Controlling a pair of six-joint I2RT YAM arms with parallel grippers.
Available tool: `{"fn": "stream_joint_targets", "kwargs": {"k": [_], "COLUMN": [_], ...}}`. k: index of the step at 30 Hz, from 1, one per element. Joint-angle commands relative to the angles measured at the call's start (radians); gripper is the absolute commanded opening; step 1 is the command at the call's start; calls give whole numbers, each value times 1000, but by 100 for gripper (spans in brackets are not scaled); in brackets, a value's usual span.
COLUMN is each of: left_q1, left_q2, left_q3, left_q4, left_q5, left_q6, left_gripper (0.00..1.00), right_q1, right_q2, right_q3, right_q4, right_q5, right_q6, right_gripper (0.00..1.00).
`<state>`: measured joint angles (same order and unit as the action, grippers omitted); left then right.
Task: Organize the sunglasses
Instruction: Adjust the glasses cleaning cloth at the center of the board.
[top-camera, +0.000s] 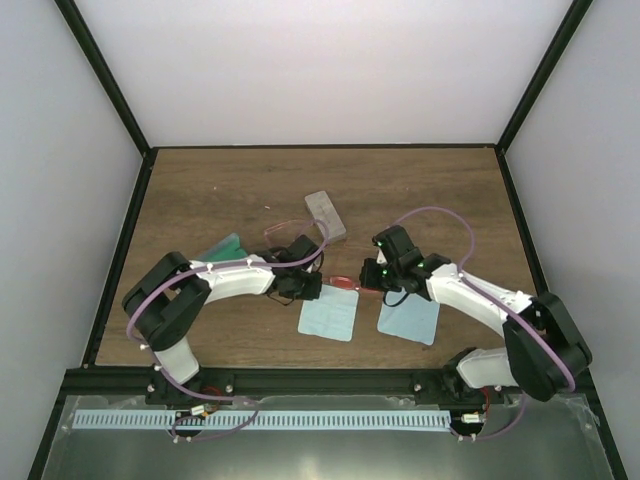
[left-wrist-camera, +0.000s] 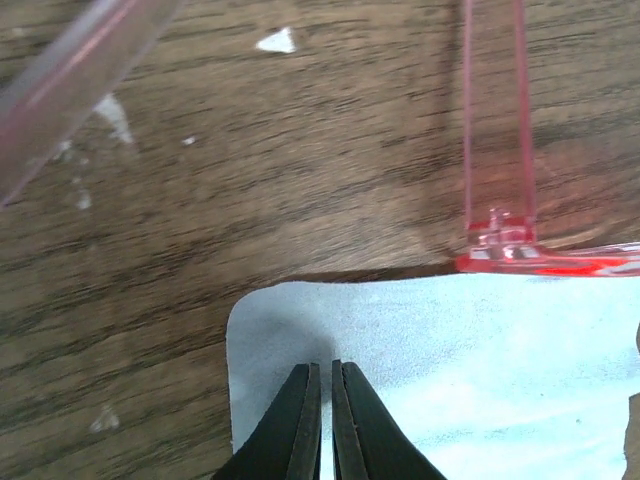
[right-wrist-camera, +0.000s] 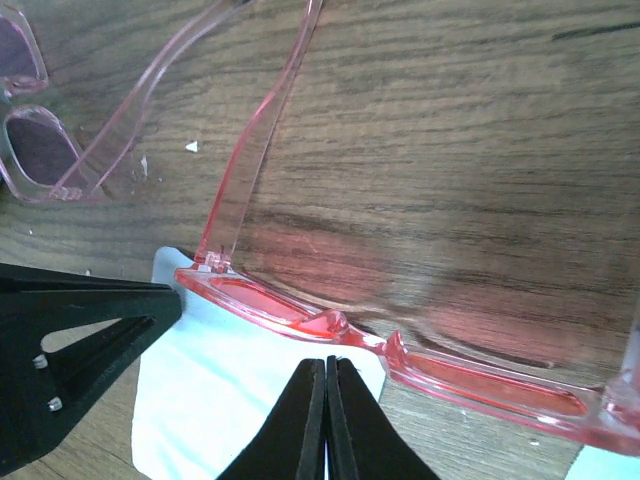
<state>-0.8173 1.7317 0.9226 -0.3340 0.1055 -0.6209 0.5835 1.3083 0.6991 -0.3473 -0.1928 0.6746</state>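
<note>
Red-framed sunglasses (right-wrist-camera: 300, 312) lie unfolded on the wood, their front along the far edge of a light-blue cloth (right-wrist-camera: 215, 400). In the top view they sit between the two grippers (top-camera: 345, 284). My right gripper (right-wrist-camera: 326, 361) is shut, empty, just short of the bridge. My left gripper (left-wrist-camera: 325, 364) is also shut and hovers over the cloth's corner (left-wrist-camera: 450, 370), left of the red hinge (left-wrist-camera: 500, 236). A second, paler pink pair (right-wrist-camera: 40, 150) lies further back.
A grey oblong case (top-camera: 326, 215) lies behind the grippers. A second light-blue cloth (top-camera: 408, 320) lies under the right arm, and a teal item (top-camera: 222, 247) sits partly hidden behind the left arm. Black frame rails edge the table.
</note>
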Motion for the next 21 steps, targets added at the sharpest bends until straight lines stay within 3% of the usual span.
{"fn": "stream_joint_targets", "kwargs": {"k": [1,9,21], "left_q1": [7,7,8], "left_q2": [-12,-46,-60], "left_q3": [-42,-46,-19], "left_q4": [-109,-141,-168], "left_q5": [-79,-101,-123], "left_q6": [-37,-58,-53], "left_gripper": [4,5,28], "right_q1": [26,85,52], "right_q2": [58,157,311], "right_q3": [34,63,153], "right_q4": [50,106,106], "right_q5": [-45,-74,5], "right_q6": [-11,12,-45], "right_gripper": [2,2,3]}}
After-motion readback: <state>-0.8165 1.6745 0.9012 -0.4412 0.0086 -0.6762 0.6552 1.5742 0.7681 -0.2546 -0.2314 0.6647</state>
